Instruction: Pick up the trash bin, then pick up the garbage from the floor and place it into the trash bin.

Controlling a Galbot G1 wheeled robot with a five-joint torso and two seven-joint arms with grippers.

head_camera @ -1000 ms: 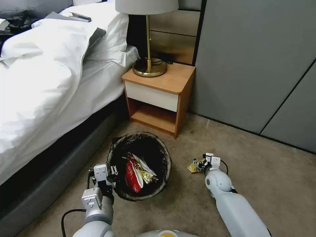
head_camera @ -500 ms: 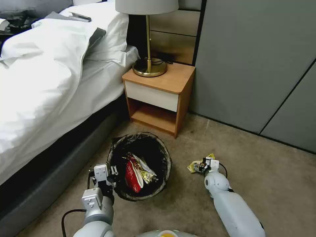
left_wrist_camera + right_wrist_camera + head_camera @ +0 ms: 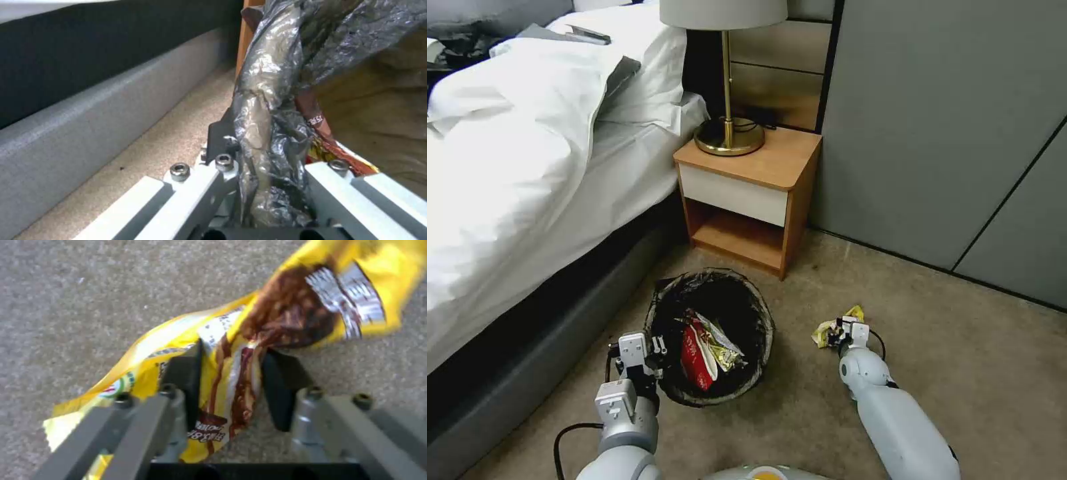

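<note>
Two tools are at work in your head view. Your left tool [image 3: 657,348], lower left, is pinched on the bag-lined rim of the trash bin [image 3: 760,313], which sits at lower centre of the frame on the carpet [image 3: 960,347], in front of the nightstand [image 3: 747,193]. Inside it you see a red wrapper [image 3: 694,357] and a gold-and-silver wrapper [image 3: 720,347]. Your right tool [image 3: 229,373], right of the bin, is closing its fingers [image 3: 186,373] on the yellow-brown wrapper [image 3: 285,313], which lies on the carpet.
</note>
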